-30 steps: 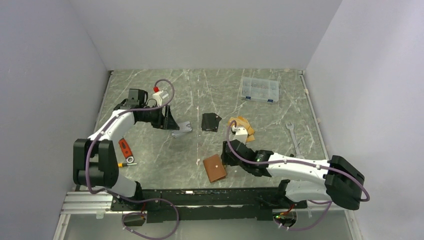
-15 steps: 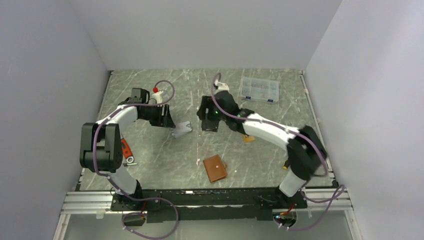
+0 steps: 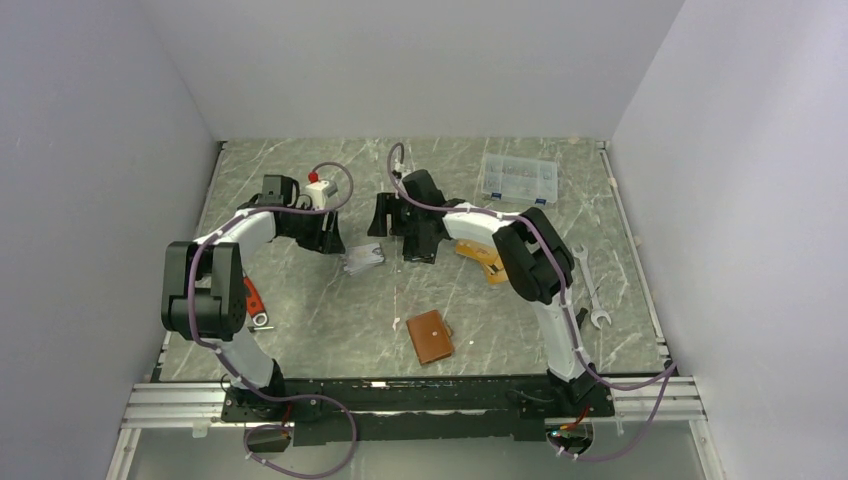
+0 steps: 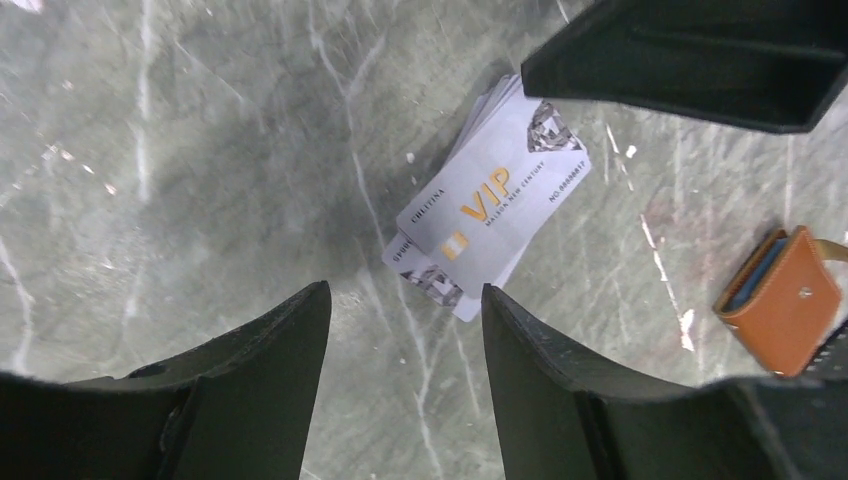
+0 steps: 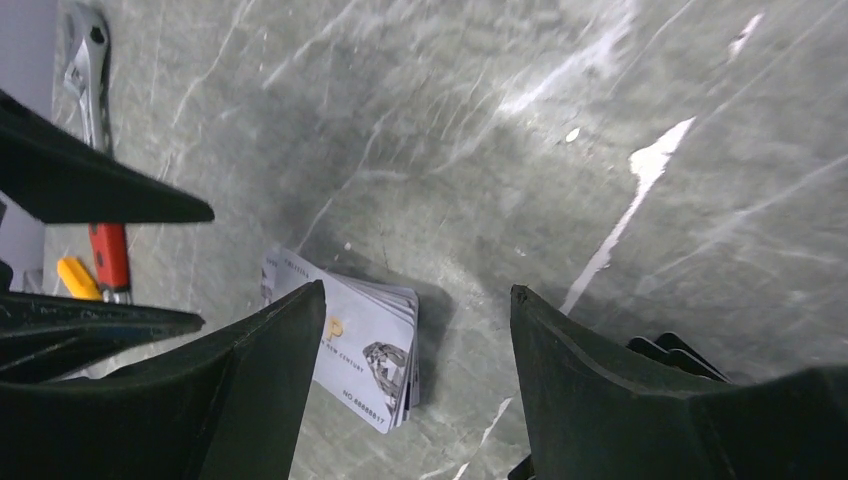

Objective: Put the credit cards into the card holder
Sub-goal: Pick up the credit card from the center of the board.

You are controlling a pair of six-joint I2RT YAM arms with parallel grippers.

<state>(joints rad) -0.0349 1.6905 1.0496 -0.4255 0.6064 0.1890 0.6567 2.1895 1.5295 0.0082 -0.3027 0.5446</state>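
My left end effector [image 4: 405, 300] is open, with nothing between its fingers. It hangs above the desk [image 4: 180, 150], just beside the silver-grey credit cards [image 4: 492, 205]. These lie in a loose pile, and the top card shows the word VIP in gold letters. My right end effector [image 5: 418, 300] is open too and holds nothing. It hangs near the same pile from the opposite side, so both end effectors are close together there. The black cards [image 5: 680, 352] lie just beside my right fingers; in the top view my right arm partly hides them. The orange-gold cards [image 3: 487, 264] lie further to the right, partly under that arm. The card holder [image 3: 430, 336] lies closed on the desk, nearer to my bases and well apart from all three piles.
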